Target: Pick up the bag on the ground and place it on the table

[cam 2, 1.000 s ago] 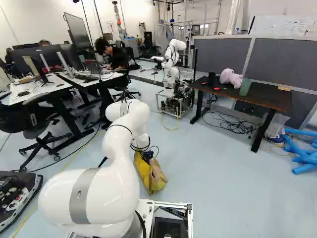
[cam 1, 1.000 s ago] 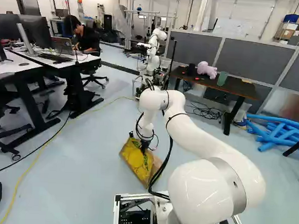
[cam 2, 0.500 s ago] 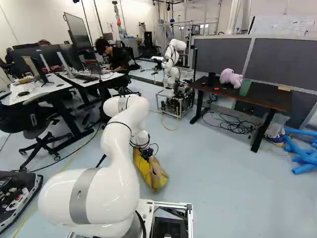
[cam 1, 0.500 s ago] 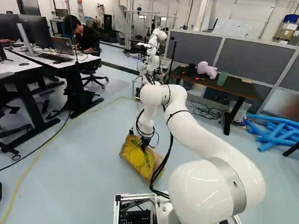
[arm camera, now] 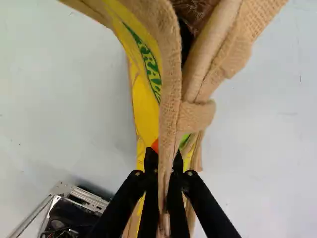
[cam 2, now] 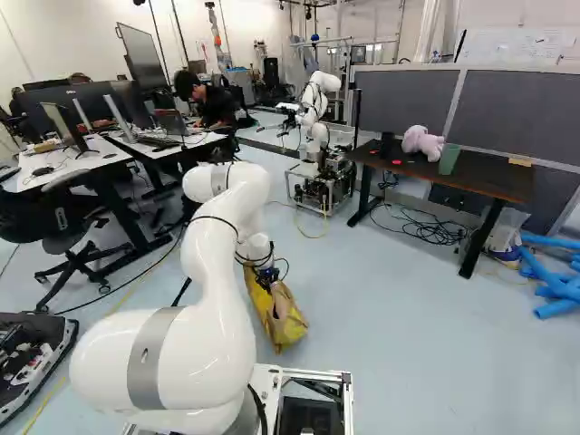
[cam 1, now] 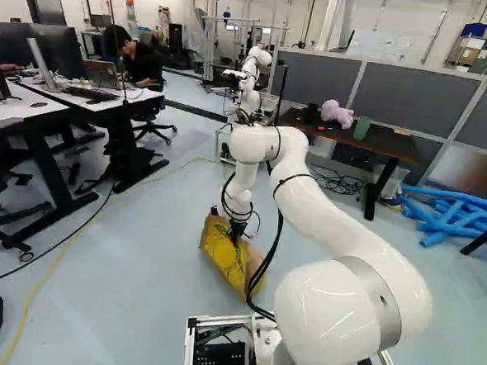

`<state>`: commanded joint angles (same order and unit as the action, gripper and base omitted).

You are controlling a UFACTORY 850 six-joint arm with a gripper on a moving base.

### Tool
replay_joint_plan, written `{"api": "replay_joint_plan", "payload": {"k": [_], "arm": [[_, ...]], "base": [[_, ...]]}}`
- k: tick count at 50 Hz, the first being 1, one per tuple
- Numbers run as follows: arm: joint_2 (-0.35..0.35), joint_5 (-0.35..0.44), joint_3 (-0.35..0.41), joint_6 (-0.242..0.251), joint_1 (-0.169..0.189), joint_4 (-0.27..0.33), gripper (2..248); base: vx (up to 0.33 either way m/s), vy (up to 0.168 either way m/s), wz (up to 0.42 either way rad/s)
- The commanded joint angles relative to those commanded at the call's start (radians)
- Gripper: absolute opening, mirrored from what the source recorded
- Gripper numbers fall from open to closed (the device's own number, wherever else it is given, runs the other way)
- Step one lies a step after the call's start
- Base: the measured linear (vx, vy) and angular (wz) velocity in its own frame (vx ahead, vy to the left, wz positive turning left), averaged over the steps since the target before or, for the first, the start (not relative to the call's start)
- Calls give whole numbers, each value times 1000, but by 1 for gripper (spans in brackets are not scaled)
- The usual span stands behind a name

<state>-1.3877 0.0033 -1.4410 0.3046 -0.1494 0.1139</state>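
End effector (arm camera: 165, 155) is pinched on the burlap edge of the bag (arm camera: 144, 105), bag directly beneath, long axis running through the grip, bench (cam 2: 478, 179) beyond and rightward, so probably lift first.

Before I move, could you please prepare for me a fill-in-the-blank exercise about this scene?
1. The jaws are closed on tan cloth of the bag, one on each ____ of it.
2. On the dark table, a plush toy sits beside a ____ cup.
3. The long tubes lying on the floor are coloured ____.

Missing words: side; green; blue.
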Motion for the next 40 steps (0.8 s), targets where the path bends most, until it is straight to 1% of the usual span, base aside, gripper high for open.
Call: {"api": "replay_joint_plan", "payload": {"k": [18, 40], "arm": [[81, 12, 103, 0, -5, -35, 22], [184, 101, 233, 0, -3, -68, 22]], "base": [[0, 0, 0], [0, 0, 0]]}}
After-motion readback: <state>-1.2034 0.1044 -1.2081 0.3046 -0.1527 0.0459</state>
